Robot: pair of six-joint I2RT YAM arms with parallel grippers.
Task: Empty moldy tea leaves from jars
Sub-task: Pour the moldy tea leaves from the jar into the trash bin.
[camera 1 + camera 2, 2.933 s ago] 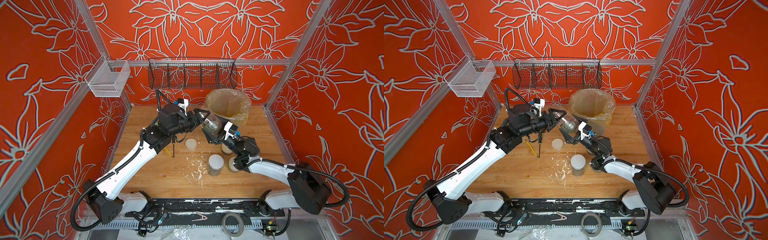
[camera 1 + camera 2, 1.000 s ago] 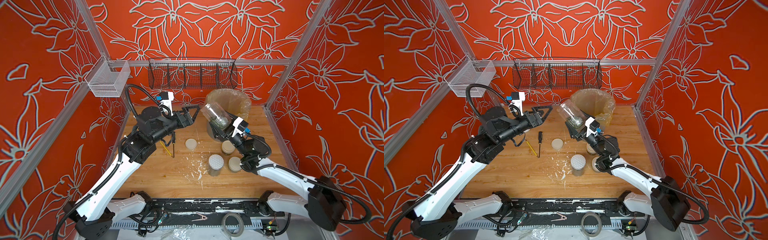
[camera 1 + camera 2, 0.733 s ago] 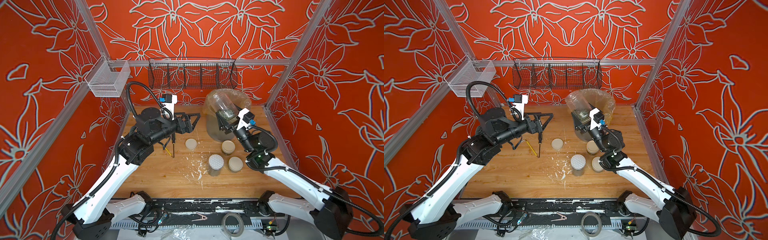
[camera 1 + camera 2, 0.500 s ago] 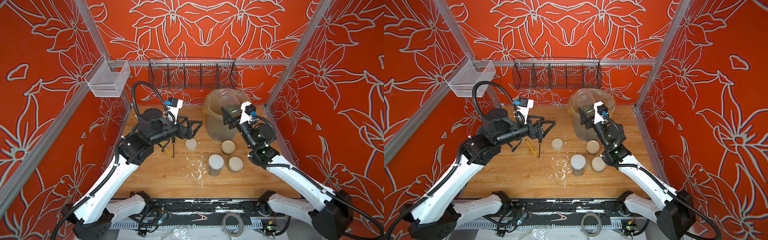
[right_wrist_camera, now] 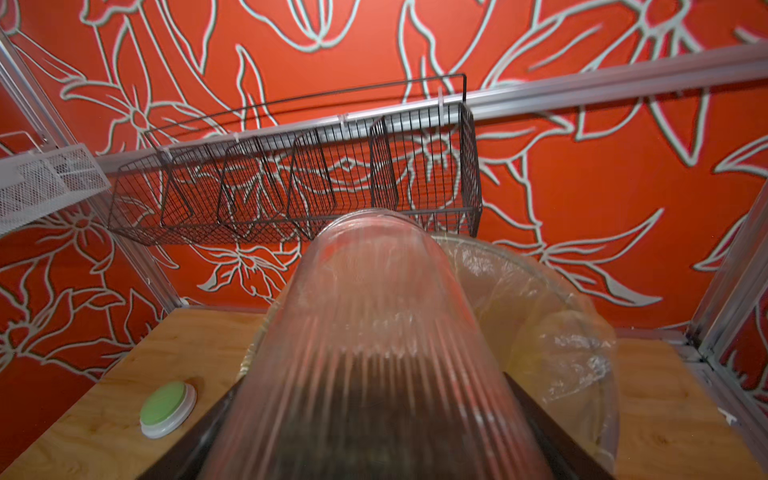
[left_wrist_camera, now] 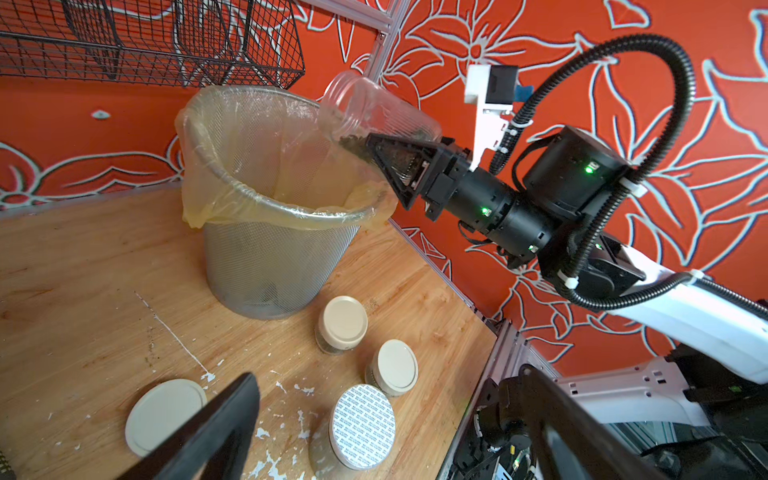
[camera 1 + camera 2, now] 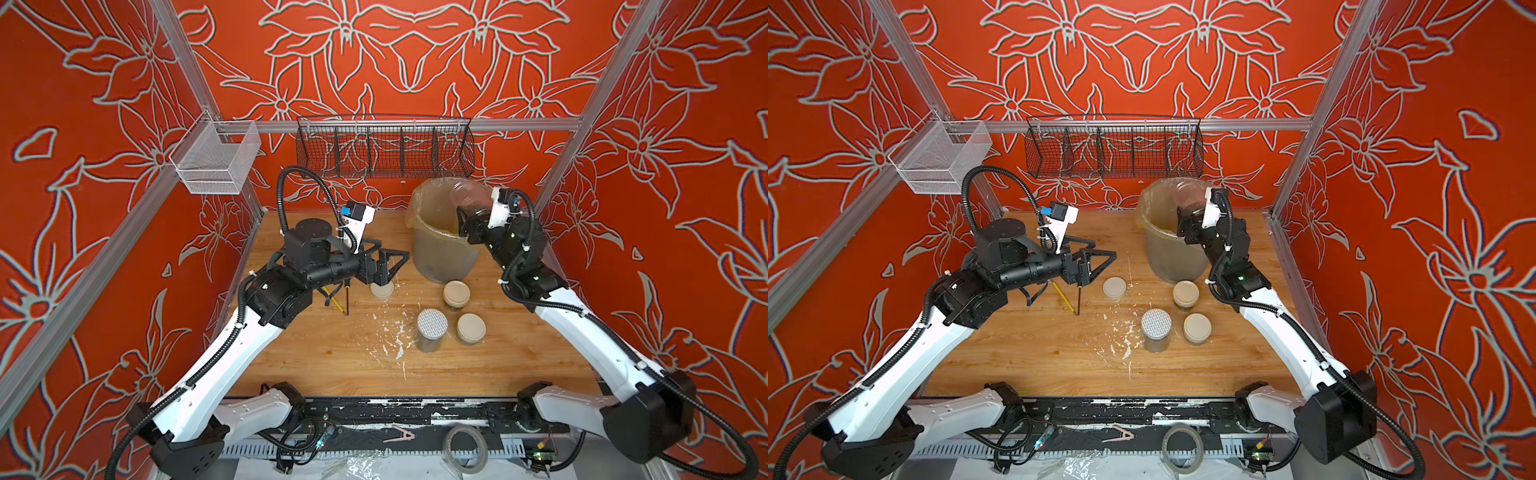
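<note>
Wooden tabletop (image 7: pixel 332 353), mesh bin (image 6: pixel 266 266), right end effector (image 6: pixel 388 170) clamping clear cylindrical jar (image 6: pixel 374 112), left end effector (image 7: pixel 390 268) wide.

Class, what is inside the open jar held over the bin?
Dark tea leaves lie along the lower side of the jar, reaching toward its mouth. The right gripper covers part of them, so the amount left is hidden.

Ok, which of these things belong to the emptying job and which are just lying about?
Job: open jar, its tea leaves, lined bin, dotted-lid jar, two cream-lid jars, loose lid.
Lying about: pencil, thin dark rod, black wire basket, white mesh basket, tape roll, green button.
</note>
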